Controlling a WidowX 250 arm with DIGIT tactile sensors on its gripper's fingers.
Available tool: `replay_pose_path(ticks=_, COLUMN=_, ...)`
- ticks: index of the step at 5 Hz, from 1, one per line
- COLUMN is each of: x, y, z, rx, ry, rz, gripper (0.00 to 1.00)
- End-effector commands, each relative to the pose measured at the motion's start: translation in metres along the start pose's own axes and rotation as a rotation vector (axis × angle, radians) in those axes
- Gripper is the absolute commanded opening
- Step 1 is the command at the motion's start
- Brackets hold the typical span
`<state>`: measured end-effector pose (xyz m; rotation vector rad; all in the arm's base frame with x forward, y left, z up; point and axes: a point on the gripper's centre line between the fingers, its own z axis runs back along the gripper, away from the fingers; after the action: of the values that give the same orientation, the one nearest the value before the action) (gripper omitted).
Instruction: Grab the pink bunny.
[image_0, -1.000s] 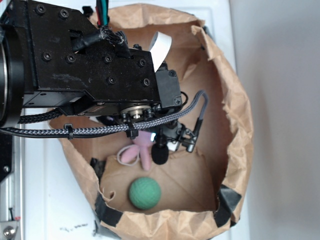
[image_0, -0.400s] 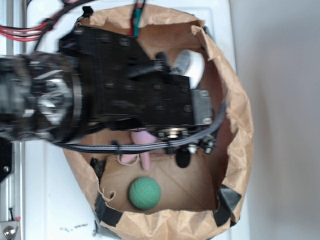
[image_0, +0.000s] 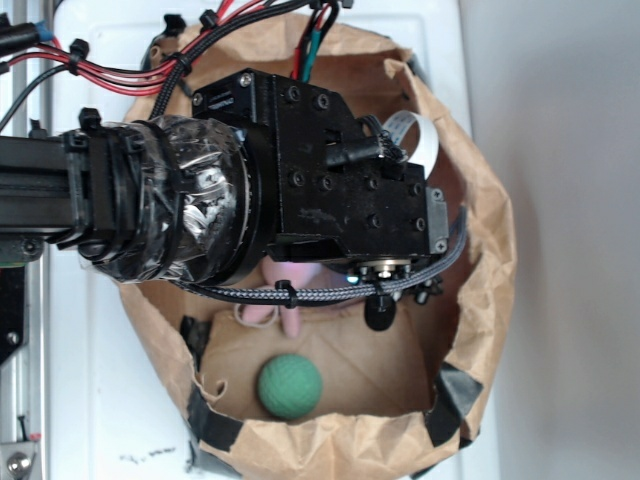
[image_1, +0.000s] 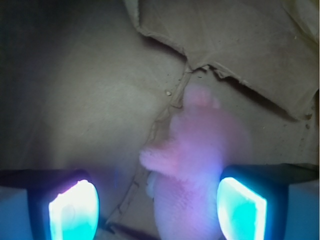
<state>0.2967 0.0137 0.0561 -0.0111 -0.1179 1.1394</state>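
Paper surrounds me on every side: I am reaching down into a wide brown paper bag (image_0: 480, 250) whose rolled rim is patched with black tape at the lower corners. My black arm comes in from the left, wrapped in clear plastic near the wrist, with red cables and a braided grey cable (image_0: 300, 295) looped under it.

My gripper (image_1: 157, 207) is spread apart. In the wrist view its two glowing cyan fingertips (image_1: 73, 209) stand wide of each other at the bottom edge, clamped on nothing. The small pale-pink soft plush bunny (image_1: 195, 165) lies on the bag floor between them, much nearer the right-hand pad in that view, seemingly touching or just beside it, and well apart from the other. It is blurred, so I cannot tell its ears from its limbs.

From the exterior view, only a bit of the bunny (image_0: 275, 312) peeks out below my wrist, close under the braided cable. A round green textured ball (image_0: 290, 386) rests lower on the bag floor, apart from the bunny and from my fingers.
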Motion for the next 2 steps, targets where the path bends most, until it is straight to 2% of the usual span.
replay_pose_path(ticks=1, x=0.0067, y=-0.0053, z=0.0180, rx=-0.041, ry=-0.042, rz=-0.022, gripper=1.00)
replay_pose_path(ticks=2, x=0.0158, y=0.0045, z=0.0251, rx=-0.046, ry=-0.045, rz=-0.027, gripper=1.00)
